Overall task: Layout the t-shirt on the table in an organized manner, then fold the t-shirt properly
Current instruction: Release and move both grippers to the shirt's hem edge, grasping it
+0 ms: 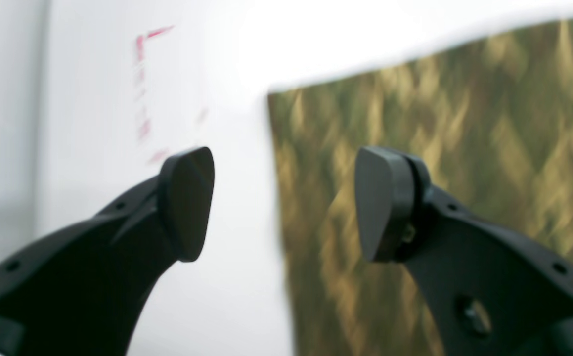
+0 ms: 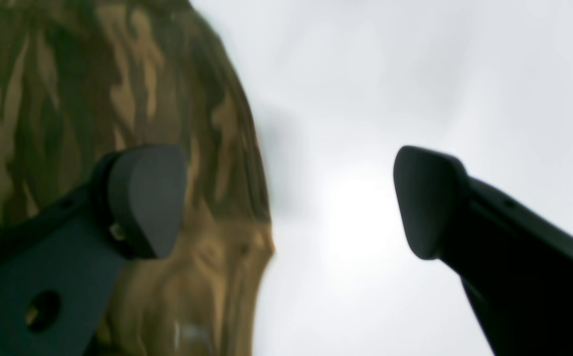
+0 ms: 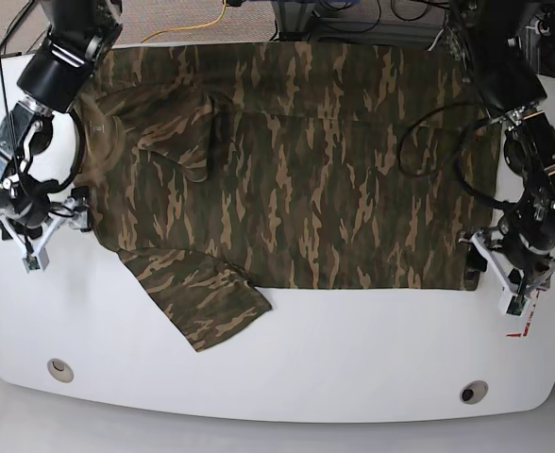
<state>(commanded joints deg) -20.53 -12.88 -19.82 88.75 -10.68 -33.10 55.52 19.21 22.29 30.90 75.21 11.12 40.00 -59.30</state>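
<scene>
Beyond the far table edge: grey carpeted floor (image 3: 174,14), visible in base view only. A yellow cable (image 3: 194,25) runs across it; dark cables (image 3: 353,11) bunch near black equipment bases. Lighting even, diffuse overhead.

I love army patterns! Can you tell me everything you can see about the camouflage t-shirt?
The t-shirt is soft-looking cloth in dark green, brown and tan blotches. It lies spread mostly flat on the white table, collar toward the base view's left, hem toward its right. One short sleeve sticks out toward the front edge, and the body shows a few wrinkles. The open right gripper and open left gripper hover at opposite edges; neither holds it.
</scene>
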